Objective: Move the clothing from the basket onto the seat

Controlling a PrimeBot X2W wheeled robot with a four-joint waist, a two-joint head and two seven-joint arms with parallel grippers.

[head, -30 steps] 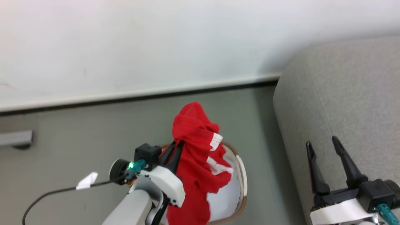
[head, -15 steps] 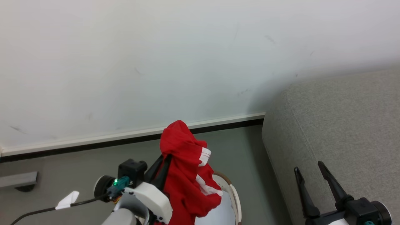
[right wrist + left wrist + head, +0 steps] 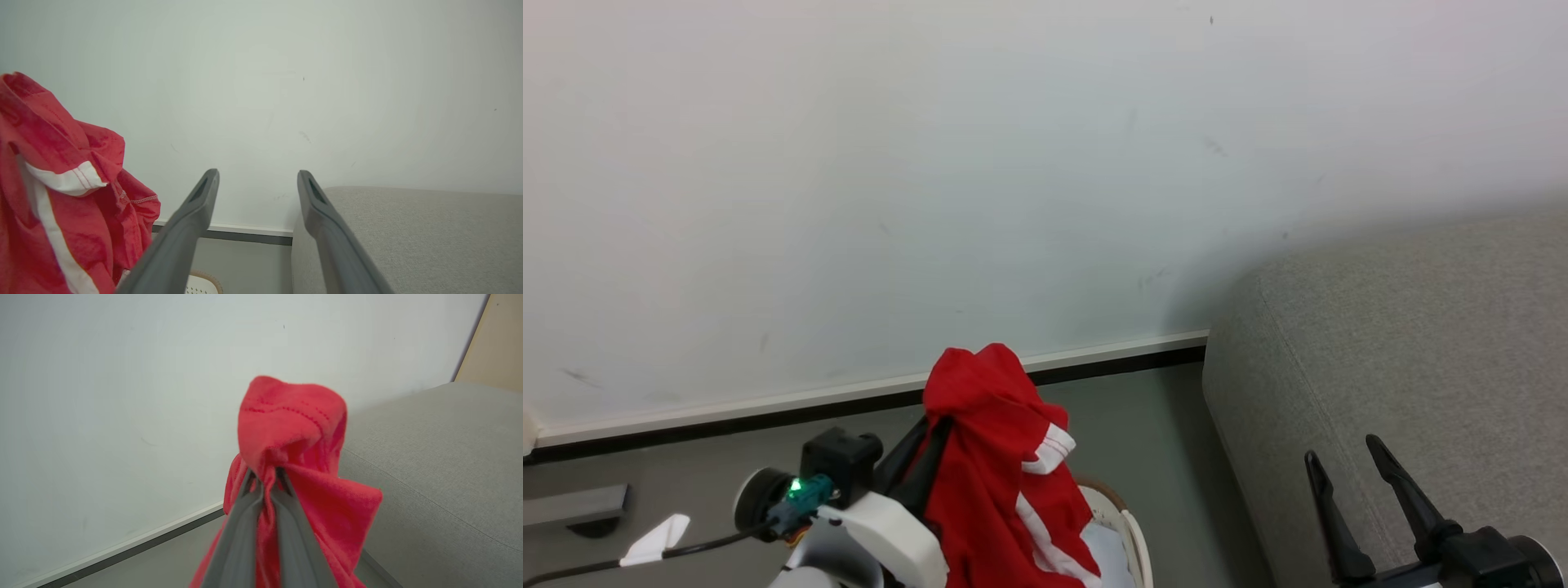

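The left gripper (image 3: pixel 263 475) is clamped on the clothing (image 3: pixel 294 428), its two fingers pressed together with a bunch of red fabric pinched between the tips. The clothing hangs in the air from that grip: a hump of cloth stands above the fingertips and the rest drapes down beside the arm, white stripes showing on its folds. In the head view its lower part hangs over the basket (image 3: pixel 1137 549), whose cream wall and brown rim peep out at the bottom edge just right of the fabric; whether the hem touches the basket cannot be told. A pale cloth (image 3: pixel 1107 547) lies inside the basket. The seat (image 3: pixel 1405 367) is to the right, apart from the clothing, with a strip of grey floor (image 3: pixel 1152 425) between it and the basket. The right gripper (image 3: pixel 1342 451) hovers in front of the seat, fingers spread apart with nothing between them. A white wall (image 3: pixel 931 163) stands behind
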